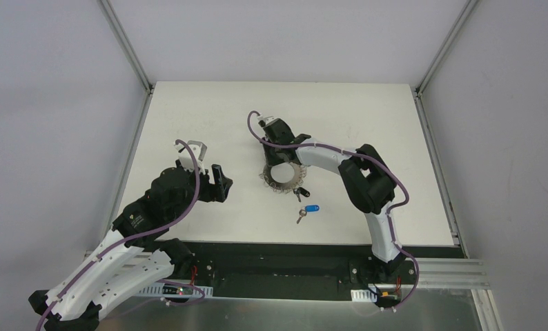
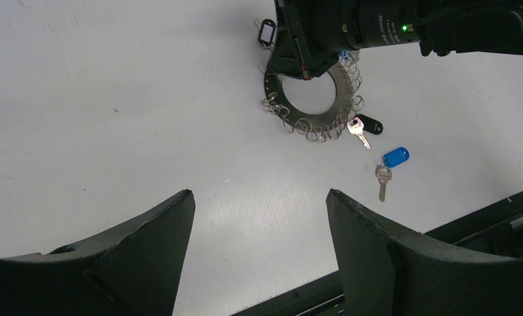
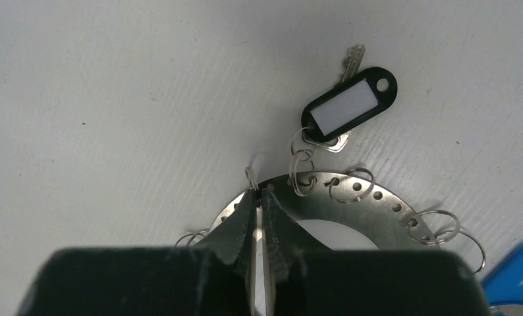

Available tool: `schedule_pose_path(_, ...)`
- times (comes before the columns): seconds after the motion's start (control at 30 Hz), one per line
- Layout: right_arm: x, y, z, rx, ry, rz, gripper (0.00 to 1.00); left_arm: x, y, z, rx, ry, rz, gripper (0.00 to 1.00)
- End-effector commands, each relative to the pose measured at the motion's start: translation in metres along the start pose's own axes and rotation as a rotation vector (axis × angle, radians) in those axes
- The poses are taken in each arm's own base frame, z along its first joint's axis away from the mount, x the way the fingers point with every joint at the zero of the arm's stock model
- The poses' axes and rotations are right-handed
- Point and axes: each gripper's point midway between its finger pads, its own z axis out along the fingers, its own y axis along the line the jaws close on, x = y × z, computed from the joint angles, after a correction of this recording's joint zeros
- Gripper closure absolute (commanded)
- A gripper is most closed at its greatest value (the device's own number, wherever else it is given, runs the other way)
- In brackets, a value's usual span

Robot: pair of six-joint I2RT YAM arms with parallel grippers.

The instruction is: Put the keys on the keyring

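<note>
The keyring (image 1: 283,177) (image 2: 311,122) (image 3: 377,197), a flat silvery ring fringed with small wire loops, lies mid-table. My right gripper (image 1: 275,164) (image 3: 259,195) is shut at its far rim, pinching a wire loop (image 3: 251,175) there. A key with a black tag (image 3: 348,106) (image 2: 267,33) hangs on a neighbouring loop. Two keys lie just in front of the ring: a black-capped one (image 1: 301,193) (image 2: 369,124) hooked on its loops and a loose blue-capped one (image 1: 311,209) (image 2: 395,157). My left gripper (image 1: 220,183) (image 2: 259,194) hovers open and empty to the left of the ring.
The white table (image 1: 188,110) ends at a black rail (image 1: 285,252) along the near edge, close in front of the blue key. Grey walls with aluminium posts (image 1: 126,45) close in the left, right and far sides.
</note>
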Motion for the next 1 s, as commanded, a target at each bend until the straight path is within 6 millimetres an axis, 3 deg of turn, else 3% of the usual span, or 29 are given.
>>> schedule_pose_path(0.0, -0.019, 0.005, -0.001, -0.022, -0.065, -0.024, 1.0, -0.004, -0.001, 0.003, 0.0, -0.019, -0.01, 0.27)
schedule_pose_path(0.2, -0.027, 0.015, -0.031, -0.095, -0.165, -0.069, 1.0, -0.006, -0.004, 0.001, 0.02, -0.029, -0.004, 0.27)
schedule_pose_path(0.33, -0.024, 0.027, -0.062, -0.172, -0.182, -0.089, 1.0, -0.011, -0.008, -0.003, 0.045, -0.043, 0.001, 0.27)
schedule_pose_path(0.67, 0.001, 0.066, -0.175, -0.459, -0.108, -0.208, 1.0, -0.036, -0.048, -0.028, 0.275, -0.069, 0.058, 0.27)
schedule_pose_path(0.97, 0.018, 0.097, -0.286, -0.734, -0.032, -0.339, 1.0, -0.061, -0.101, -0.072, 0.608, -0.101, 0.17, 0.28)
